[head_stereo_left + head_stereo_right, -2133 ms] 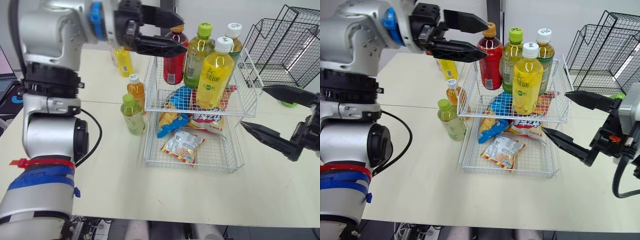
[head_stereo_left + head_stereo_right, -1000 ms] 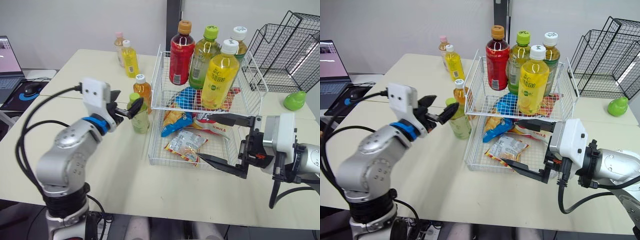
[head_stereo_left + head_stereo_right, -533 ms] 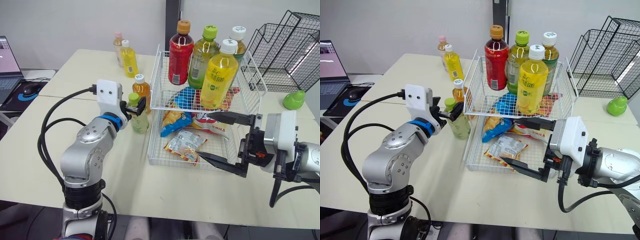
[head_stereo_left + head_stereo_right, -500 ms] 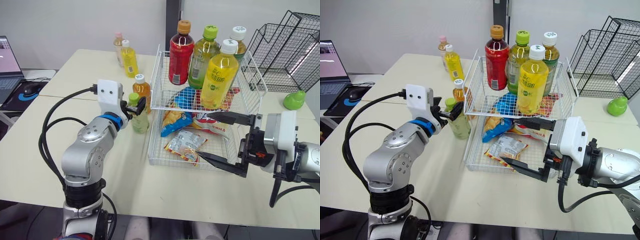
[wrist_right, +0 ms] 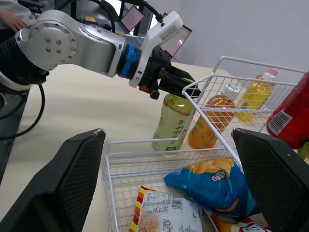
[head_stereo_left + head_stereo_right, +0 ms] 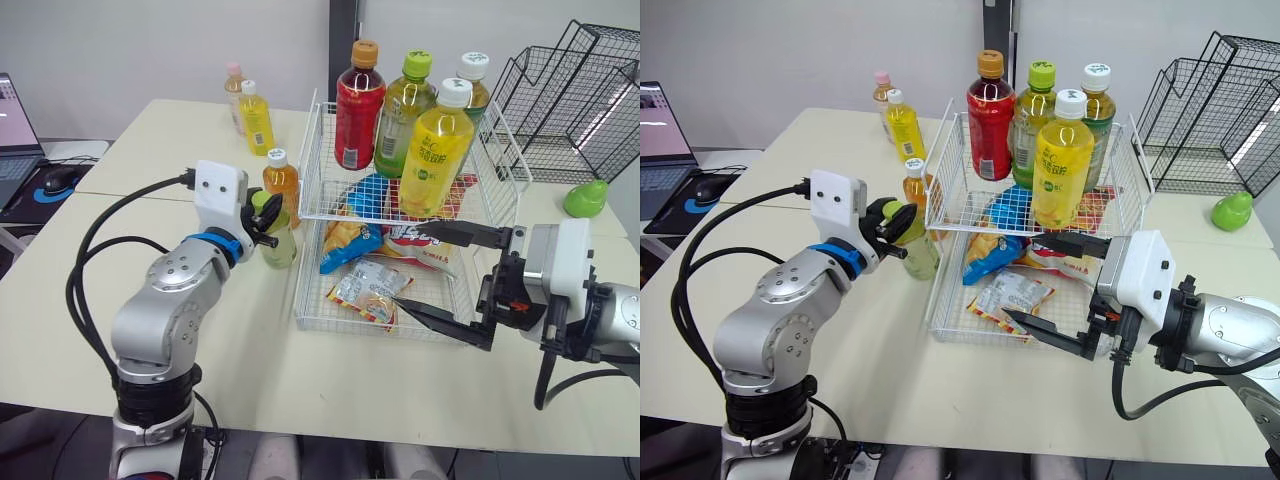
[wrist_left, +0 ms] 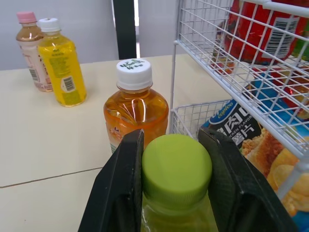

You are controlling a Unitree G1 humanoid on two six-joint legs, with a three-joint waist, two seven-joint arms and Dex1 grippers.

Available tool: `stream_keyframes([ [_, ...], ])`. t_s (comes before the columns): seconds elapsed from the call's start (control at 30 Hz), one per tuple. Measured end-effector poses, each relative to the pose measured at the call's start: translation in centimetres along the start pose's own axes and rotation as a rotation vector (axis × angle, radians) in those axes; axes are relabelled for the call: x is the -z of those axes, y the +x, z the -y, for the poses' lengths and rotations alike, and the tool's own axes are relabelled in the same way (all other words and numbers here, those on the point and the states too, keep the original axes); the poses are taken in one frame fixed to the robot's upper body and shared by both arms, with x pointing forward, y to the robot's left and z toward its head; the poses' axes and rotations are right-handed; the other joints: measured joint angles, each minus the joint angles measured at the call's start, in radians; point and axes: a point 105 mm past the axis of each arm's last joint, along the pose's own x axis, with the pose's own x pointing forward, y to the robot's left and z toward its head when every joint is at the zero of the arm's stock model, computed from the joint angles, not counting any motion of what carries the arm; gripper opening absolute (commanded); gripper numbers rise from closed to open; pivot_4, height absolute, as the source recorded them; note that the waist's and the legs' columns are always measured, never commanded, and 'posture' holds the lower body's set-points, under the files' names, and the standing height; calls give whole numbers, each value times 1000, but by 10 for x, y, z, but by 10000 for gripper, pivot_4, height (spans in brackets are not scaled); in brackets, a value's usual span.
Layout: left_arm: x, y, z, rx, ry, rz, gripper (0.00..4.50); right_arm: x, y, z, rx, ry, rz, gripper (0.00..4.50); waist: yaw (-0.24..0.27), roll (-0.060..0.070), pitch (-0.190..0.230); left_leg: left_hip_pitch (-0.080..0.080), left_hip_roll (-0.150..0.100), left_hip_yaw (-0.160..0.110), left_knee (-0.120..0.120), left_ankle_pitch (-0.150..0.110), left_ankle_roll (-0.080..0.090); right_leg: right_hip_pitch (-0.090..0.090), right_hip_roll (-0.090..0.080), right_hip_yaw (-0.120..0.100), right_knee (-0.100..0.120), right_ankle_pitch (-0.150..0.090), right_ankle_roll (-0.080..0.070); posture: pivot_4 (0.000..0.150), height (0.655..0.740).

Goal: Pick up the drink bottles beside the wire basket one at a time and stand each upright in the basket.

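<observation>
The left gripper (image 7: 173, 145) clamps the green-capped bottle (image 6: 277, 243) standing just beside the wire basket (image 6: 340, 315) near three loose bottles (image 6: 281, 182), four bottles (image 6: 434, 150) stand in its top tier, and the right gripper (image 6: 412, 267) gapes open.

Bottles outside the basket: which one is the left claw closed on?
The pale green bottle with the lime-green cap: the left claw clamps it at the cap. The white-capped orange bottle, yellow bottle and pink-capped bottle stand free.

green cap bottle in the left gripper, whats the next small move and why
Probably lift it straight up. The left gripper is closed on the green-capped bottle, which stands close beside the orange bottle and the wire basket; rising first should avoid bumping either.
</observation>
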Motion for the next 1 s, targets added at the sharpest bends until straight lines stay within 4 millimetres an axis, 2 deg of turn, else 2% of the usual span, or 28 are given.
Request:
stream_keyframes([
  [0.1, -11, -3, -9, 87, 33, -3, 13522, -2, -3, 4, 4, -4, 5, 45000, -4, 0, 0, -1, 0, 0, 0, 0, 0, -1, 0, -1, 0, 0, 0, 1500, 7207],
  [0.17, -30, -6, -14, 182, 60, 13, 13522, -3, -7, 8, 3, 16, 3, 45000, -3, 0, 0, -1, 0, 0, 0, 0, 0, -1, 0, -1, 0, 0, 0, 1500, 7207],
  [0.27, -66, -10, -29, 286, 90, 39, 13522, -5, -12, 11, -14, 33, -13, 45000, -3, 0, 1, -1, 0, 0, -1, 0, 0, -1, 0, -1, -1, 0, 0, 1500, 7207],
  [0.37, -113, -12, -46, 352, 66, 84, 13521, -8, -17, 13, -33, 56, -28, 45000, -2, -1, 1, -2, 0, 0, -1, 0, 0, -1, 0, -1, -2, -1, 2, 1500, 7207],
  [0.43, -145, -18, -47, 414, 64, 128, 13521, -10, -20, 12, -42, 73, -33, 45000, -3, -1, 1, -2, 0, 1, -3, 0, 0, -1, 0, 0, -4, -1, 2, 1500, 7207],
  [0.57, -191, -23, -32, 585, 58, 151, 13521, -13, -25, 11, -46, 94, -49, 45000, 0, -1, 1, -3, 0, 0, -5, 0, 0, -2, 0, -2, -7, -1, 2, 1500, 7207],
  [0.67, -216, -27, -21, 678, 87, 153, 13521, -15, -25, 10, -41, 114, -36, 45000, -6, -1, 1, -3, 0, 2, -6, 0, 0, -2, 0, 0, -7, -1, 2, 1500, 7207],
  [0.8, -237, -24, -19, 714, 132, 153, 13521, -20, -25, 9, -18, 110, -24, 45000, -11, 0, 1, -2, 0, 3, -9, 0, 0, -3, 1, 1, -7, -2, 2, 1500, 7207],
  [0.93, -251, -13, 14, 886, 105, 166, 13521, -20, -26, 12, 26, 97, -30, 45000, -4, 0, 1, -4, -1, 2, -9, 0, 0, -3, -1, 0, -8, -3, 3, 1500, 7207],
  [1.0, -252, -7, 28, 946, 97, 165, 13521, -20, -26, 13, 39, 91, -32, 45000, -4, 0, 1, -4, -1, 3, -9, 0, 0, -4, -2, 0, -8, -2, 2, 1500, 7207],
])
